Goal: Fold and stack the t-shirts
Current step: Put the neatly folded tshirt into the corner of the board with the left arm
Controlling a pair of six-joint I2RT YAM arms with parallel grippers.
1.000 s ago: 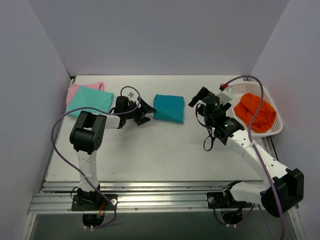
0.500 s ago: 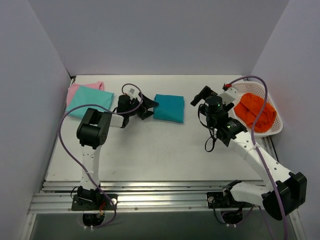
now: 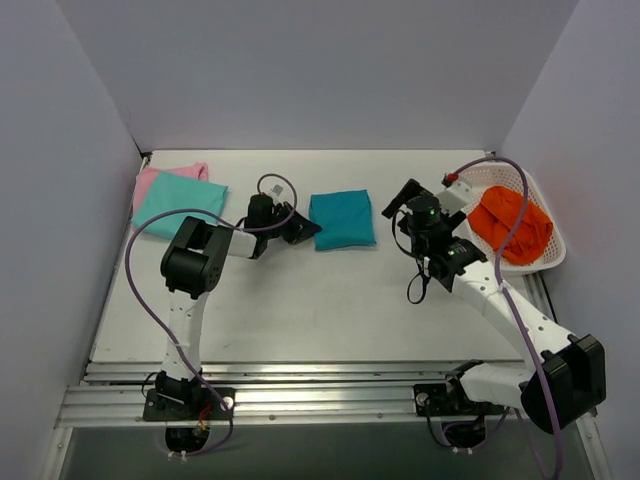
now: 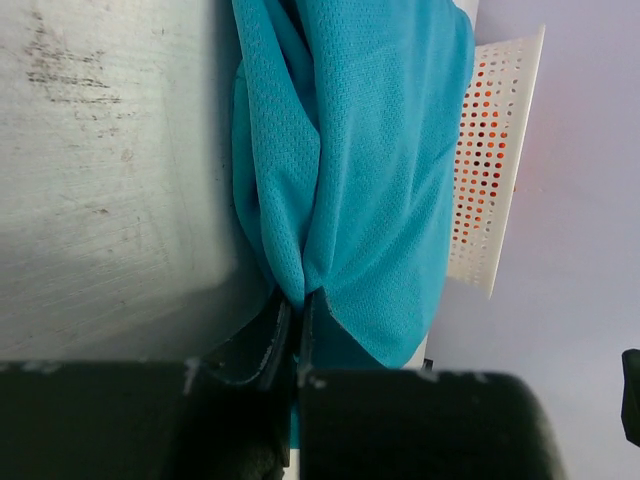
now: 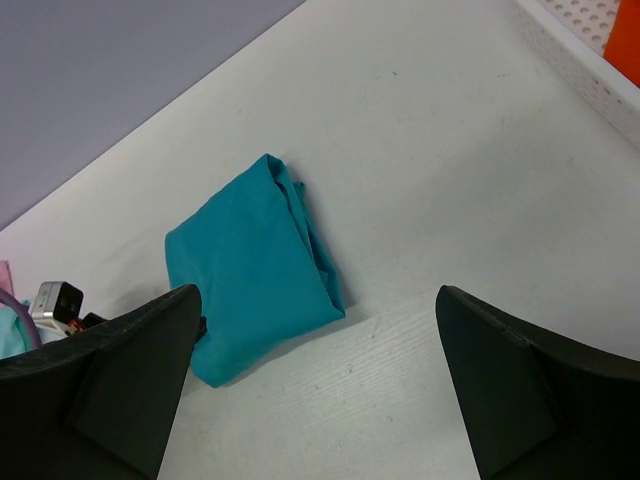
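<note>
Left gripper (image 3: 305, 232) has slid right and pinched the left edge of the teal shirt (image 3: 343, 220), mid-frame in the top view, nudging it right. Right gripper (image 3: 403, 198) spread wide just right of it, touching nothing.

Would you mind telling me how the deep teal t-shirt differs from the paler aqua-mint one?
The deep teal t-shirt is darker; the aqua-mint t-shirt is paler. The teal one lies alone mid-table, while the aqua-mint one rests on the pink t-shirt at the far left. The left gripper pinches the teal one's edge; the aqua-mint one is untouched. Both are folded flat.
</note>
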